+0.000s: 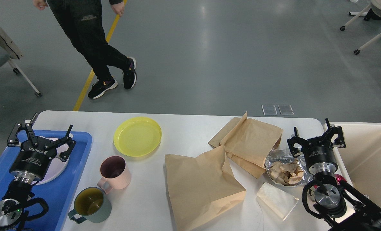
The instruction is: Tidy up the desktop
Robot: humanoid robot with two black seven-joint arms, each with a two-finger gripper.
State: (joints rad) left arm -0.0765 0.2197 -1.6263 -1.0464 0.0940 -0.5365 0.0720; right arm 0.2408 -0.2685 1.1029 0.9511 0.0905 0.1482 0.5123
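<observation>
The white desktop [184, 128] spans the view. On it lie a yellow plate [137, 136], a pink mug [115, 171], a grey-green mug [91, 200], two brown paper bags [201, 186] [250, 141], a foil tray of scraps [285, 170] and a white napkin [275, 199]. My left gripper [39, 133] hangs open over a white plate [60, 160] in the blue tray [62, 189], holding nothing. Open and empty too, my right gripper [315, 136] hovers at the desktop's right edge, just right of the foil tray.
A beige bin [370, 154] stands off the desktop's right edge. A person in black [94, 41] walks on the grey floor beyond the far edge. Wheeled chair legs [367, 35] show at the upper right, and another chair [4, 54] at the upper left.
</observation>
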